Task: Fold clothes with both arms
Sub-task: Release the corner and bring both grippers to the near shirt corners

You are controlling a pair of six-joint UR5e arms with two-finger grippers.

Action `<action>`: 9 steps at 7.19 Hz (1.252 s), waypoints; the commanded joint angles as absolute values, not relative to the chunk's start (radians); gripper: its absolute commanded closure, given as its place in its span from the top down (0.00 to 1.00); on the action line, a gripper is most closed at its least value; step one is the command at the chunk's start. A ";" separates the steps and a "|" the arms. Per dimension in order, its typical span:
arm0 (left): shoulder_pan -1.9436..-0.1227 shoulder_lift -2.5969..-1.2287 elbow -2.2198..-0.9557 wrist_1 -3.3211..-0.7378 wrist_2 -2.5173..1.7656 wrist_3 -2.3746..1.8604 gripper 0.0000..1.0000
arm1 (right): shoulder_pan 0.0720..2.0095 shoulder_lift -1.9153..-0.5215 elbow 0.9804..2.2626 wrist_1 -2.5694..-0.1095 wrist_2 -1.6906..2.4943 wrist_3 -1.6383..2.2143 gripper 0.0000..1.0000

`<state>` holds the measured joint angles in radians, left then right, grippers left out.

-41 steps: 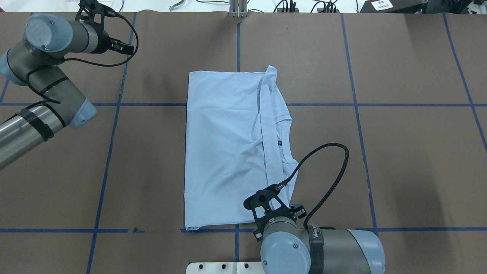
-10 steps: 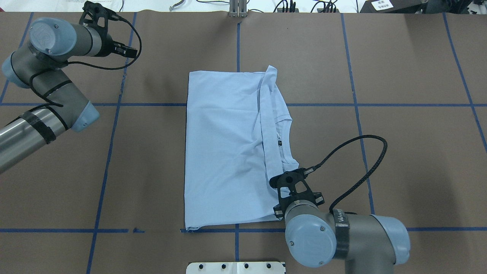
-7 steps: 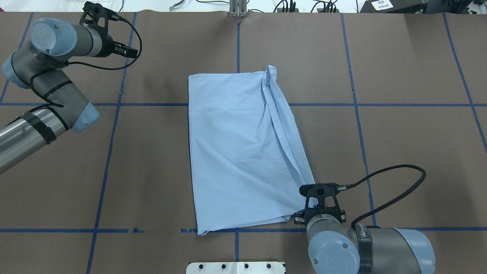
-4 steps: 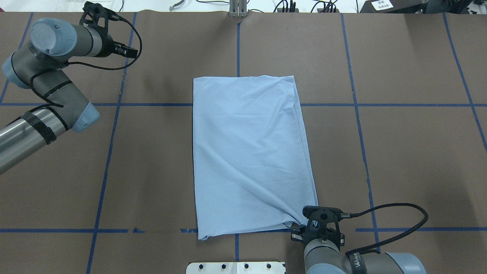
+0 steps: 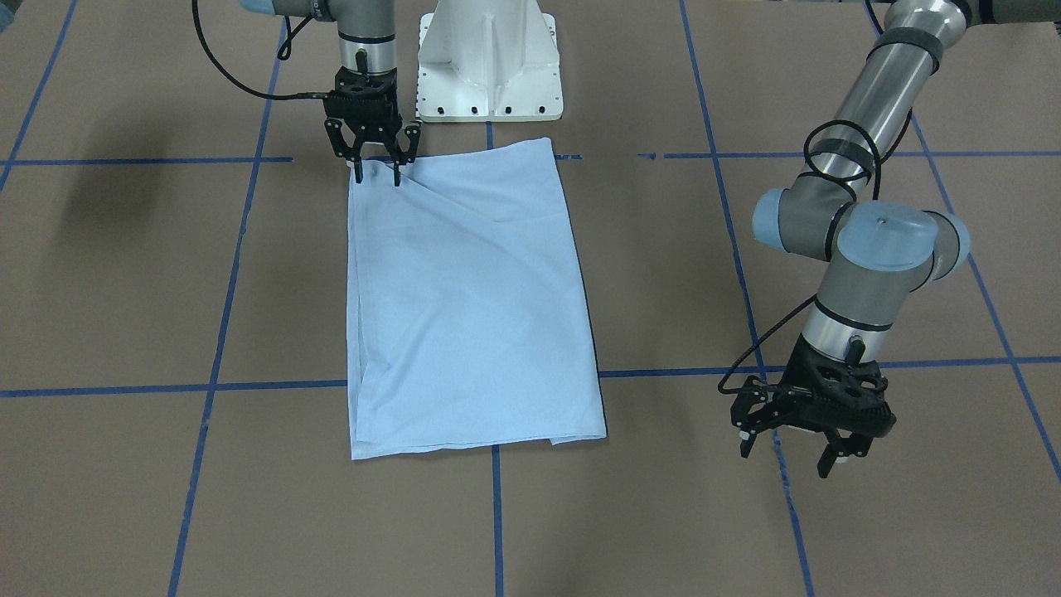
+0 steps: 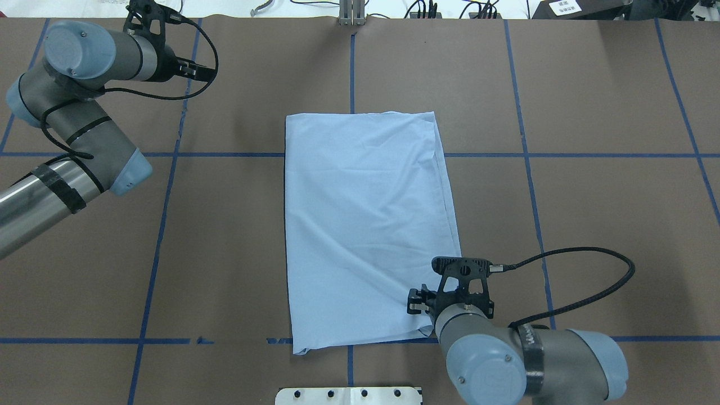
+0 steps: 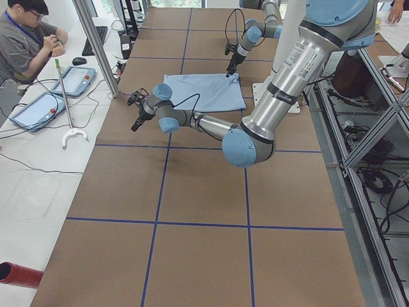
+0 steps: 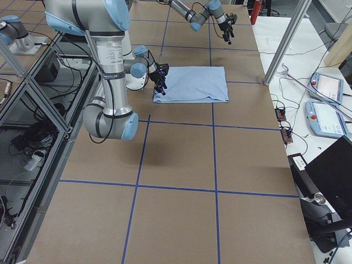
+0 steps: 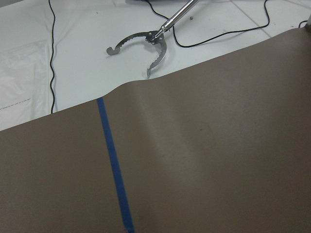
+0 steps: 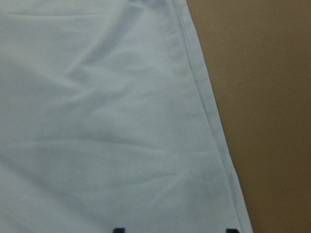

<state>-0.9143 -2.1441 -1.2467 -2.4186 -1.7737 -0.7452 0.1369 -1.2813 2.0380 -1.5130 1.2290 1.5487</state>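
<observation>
Hovering over bare worktop (image 6: 590,225), the left tool (image 5: 785,460) is spreading its two fingers wide and gripping nothing; neither finger is touching anything. The left arm (image 5: 862,257) is reaching in from the robot's left side, its forearm sloping down to a bent wrist. The tool is pointing down at a tilt toward the worktop's far edge. Its wrist camera is picking up brown paper, a blue tape line (image 9: 114,165) and a metal reacher claw (image 9: 146,46) lying on the white surface beyond. The T-shirt (image 6: 365,225) is sitting well apart from this tool, off to its right.

That light blue shirt is lying flat in the middle of the worktop, folded into a long plain rectangle running from the far side toward the robot. Soft creases are slanting toward its near right corner.

The right tool (image 5: 377,176) is standing open too, holding nothing, poised over that near right corner. Its fingertips (image 10: 119,230) are showing apart at the bottom of the wrist view, with cloth and a hemmed edge filling the space between them. Whether they are pressing on the fabric I cannot tell. The right arm (image 6: 506,360) is coming in from the robot's right, with the tool pointing down at a tilt near the white pedestal base (image 5: 489,58).
</observation>
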 commanded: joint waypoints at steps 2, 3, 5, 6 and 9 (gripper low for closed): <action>-0.769 -2.032 -1.604 -2.280 -1.829 -1.096 1.00 | 0.256 -1.304 2.040 -1.228 1.301 1.622 1.00; -0.685 -1.976 -1.782 -2.172 -1.794 -1.217 1.00 | 0.270 -1.302 2.042 -1.221 1.298 1.719 1.00; -0.446 -1.939 -1.983 -1.995 -1.621 -1.458 1.00 | 0.282 -1.302 2.034 -1.221 1.293 1.831 1.00; -0.343 -1.921 -1.985 -1.994 -1.549 -1.550 1.00 | 0.284 -1.302 2.028 -1.223 1.283 1.833 1.00; -0.169 -1.881 -1.982 -1.997 -1.462 -1.773 0.75 | 0.282 -1.302 2.013 -1.221 1.266 1.833 1.00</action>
<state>-0.2308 -1.8895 -1.9812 -1.9980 -1.4813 -1.6821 0.2823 -1.3024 2.0162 -1.2212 1.2691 1.8323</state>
